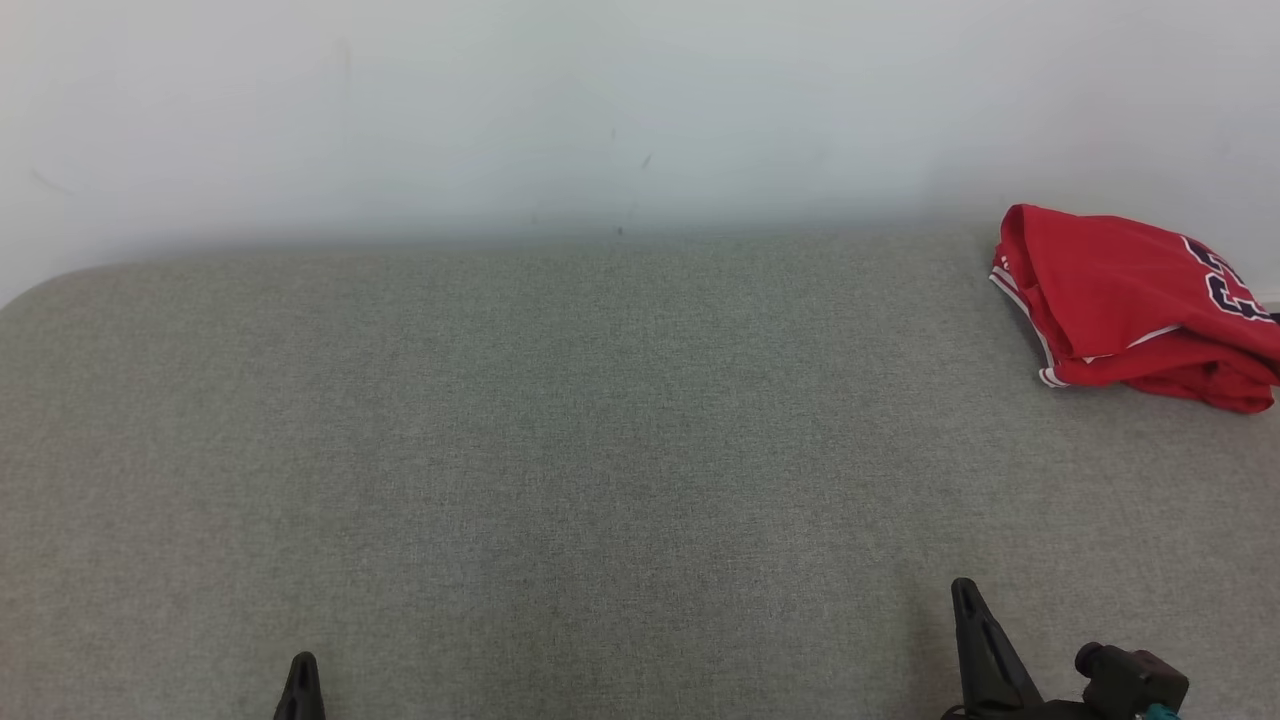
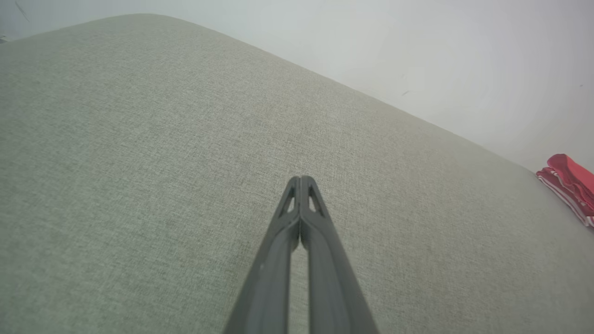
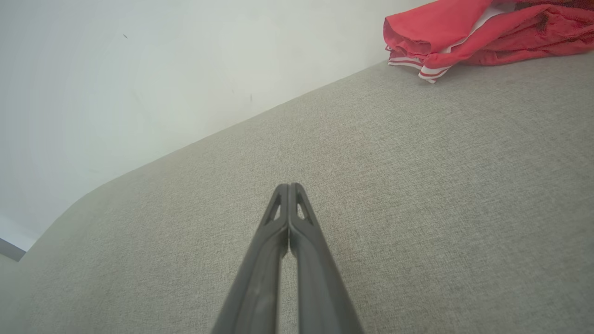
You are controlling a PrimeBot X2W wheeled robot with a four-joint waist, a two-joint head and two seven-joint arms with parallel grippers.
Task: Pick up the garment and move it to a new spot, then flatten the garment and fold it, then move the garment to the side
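The garment (image 1: 1130,300) is a red jersey with white striped trim and dark numerals, lying crumpled at the far right of the grey fabric surface, against the wall. Its edge shows at the right in the left wrist view (image 2: 571,185) and its bulk at the top right in the right wrist view (image 3: 468,32). My left gripper (image 1: 302,662) peeks up at the bottom left, shut and holding nothing, as its tips (image 2: 301,178) meet. My right gripper (image 1: 964,588) stands at the bottom right, far short of the garment, also shut and holding nothing (image 3: 288,185).
The grey upholstered surface (image 1: 560,430) spreads across the whole view, with a rounded corner at the far left. A pale wall (image 1: 600,110) rises directly behind it. The surface's near-left edge drops off in the right wrist view (image 3: 18,246).
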